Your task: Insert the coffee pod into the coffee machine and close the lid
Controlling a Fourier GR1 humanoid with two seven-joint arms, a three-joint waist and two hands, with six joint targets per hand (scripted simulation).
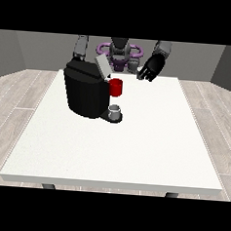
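Observation:
The black coffee machine stands on the far left part of the white table, its grey lid tilted up. A red thing at the machine sits at its front. Below it, a small grey thing rests on the machine's base; I cannot tell whether it is the pod. The hand at the view's right hangs above the table's far edge, right of the machine, with relaxed fingers pointing down and left and nothing plainly in them. The other hand is hidden behind the machine; only its arm shows.
The robot's torso is behind the table's far edge. Grey wood floor surrounds the table. White tabletop stretches in front of and to the right of the machine.

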